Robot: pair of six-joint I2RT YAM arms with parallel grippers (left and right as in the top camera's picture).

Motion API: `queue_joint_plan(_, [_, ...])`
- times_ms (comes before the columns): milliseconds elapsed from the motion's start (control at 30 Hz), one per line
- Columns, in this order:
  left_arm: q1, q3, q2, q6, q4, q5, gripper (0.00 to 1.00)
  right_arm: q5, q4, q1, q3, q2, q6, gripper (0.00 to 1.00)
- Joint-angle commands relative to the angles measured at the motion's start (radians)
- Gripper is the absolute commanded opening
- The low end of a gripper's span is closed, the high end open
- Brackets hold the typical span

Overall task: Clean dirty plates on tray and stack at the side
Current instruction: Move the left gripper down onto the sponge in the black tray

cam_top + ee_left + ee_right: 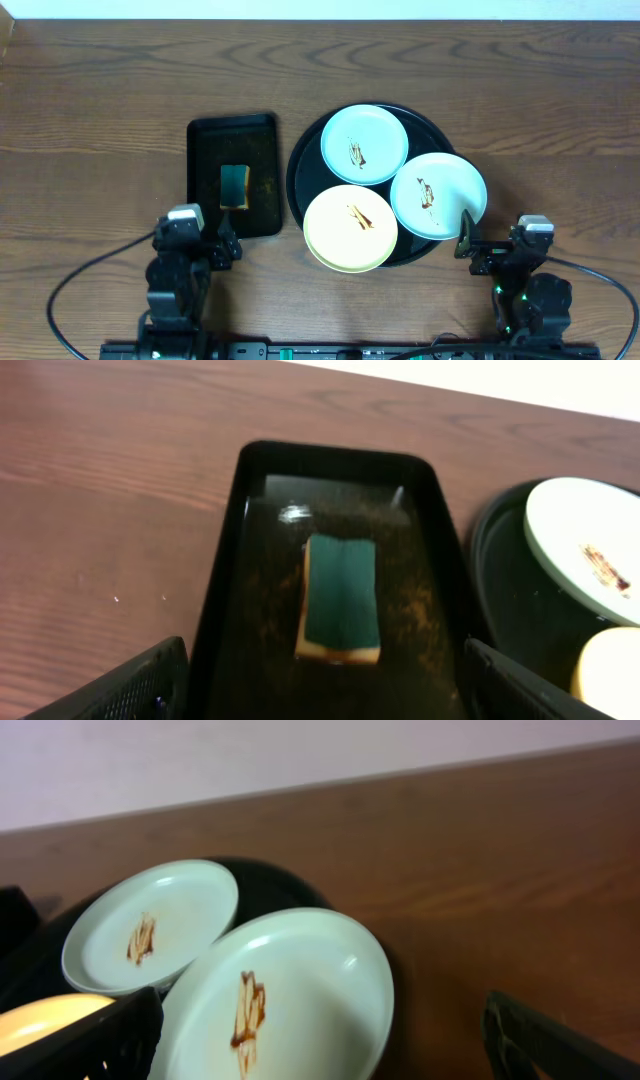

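Note:
Three smeared plates lie on the round black tray [297, 172]: a pale blue-green plate [363, 144] at the back, a second blue-green plate [438, 195] at the right, and a pale yellow plate [350, 228] at the front. My left gripper [195, 238] is open and empty at the near end of the rectangular tray. My right gripper [500, 245] is open and empty, just right of the right plate. In the right wrist view my fingers [320, 1055] straddle that plate's [300, 990] near edge; the back plate [150, 925] and yellow plate [40, 1020] show too.
A smaller rectangular black tray [200, 175] left of the round tray holds a green-topped yellow sponge [235, 187]. In the left wrist view the sponge [342, 598] lies ahead of my open fingers [325, 700]. Bare wooden table lies all around.

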State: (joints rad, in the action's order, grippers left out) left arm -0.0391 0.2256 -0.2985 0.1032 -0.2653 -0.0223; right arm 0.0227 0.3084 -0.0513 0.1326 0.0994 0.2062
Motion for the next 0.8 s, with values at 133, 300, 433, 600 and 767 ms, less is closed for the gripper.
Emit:
queue_joint_plan(133, [0.006,0.278,-0.285,0.018,-0.15,0.004,0.85,-0.015,0.136,0.005,0.216,0.216,0.029,0.99])
queue_joint_plan(300, [0.006,0.492,-0.493,0.018,-0.319,-0.045,0.85,-0.012,0.268,0.005,0.395,0.434,0.029,0.99])
queue_joint_plan(433, [0.006,0.66,-0.655,0.018,-0.5,-0.056,0.85,-0.008,0.367,0.005,0.531,0.602,-0.003,0.99])
queue_joint_plan(600, [0.006,0.766,-0.786,0.045,-0.616,-0.061,0.85,0.063,0.421,0.005,0.621,0.712,-0.028,0.99])
queue_joint_plan(767, [0.006,0.764,-0.848,0.043,-0.585,-0.131,0.85,0.079,0.416,0.005,0.626,0.724,-0.028,0.99])
